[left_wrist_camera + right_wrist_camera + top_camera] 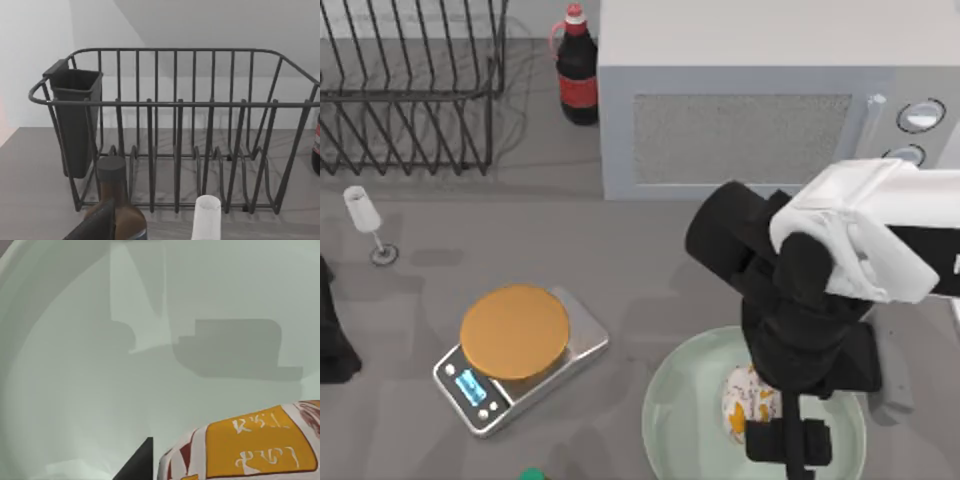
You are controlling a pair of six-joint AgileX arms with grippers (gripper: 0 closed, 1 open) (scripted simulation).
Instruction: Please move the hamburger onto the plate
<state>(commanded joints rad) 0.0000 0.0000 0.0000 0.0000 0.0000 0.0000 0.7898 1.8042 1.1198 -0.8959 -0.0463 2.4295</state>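
Note:
The hamburger [748, 400], a small white-wrapped lump with orange blotches, lies within the outline of the pale green plate [665, 400] at the front right of the table. My right gripper [788, 442] hangs straight over it and covers its right side. In the right wrist view the hamburger [255, 445] shows very close, with the plate's [75, 390] floor behind it carrying blocky shadows. Whether the hamburger rests on the plate or hangs just above it I cannot tell. My left gripper [332, 335] is parked at the table's left edge.
A silver scale [520, 350] with an orange disc stands left of the plate. A wine glass [365, 220] is at the left, a wire dish rack [410, 90] at the back left, a cola bottle [578, 70] and a microwave [770, 100] behind.

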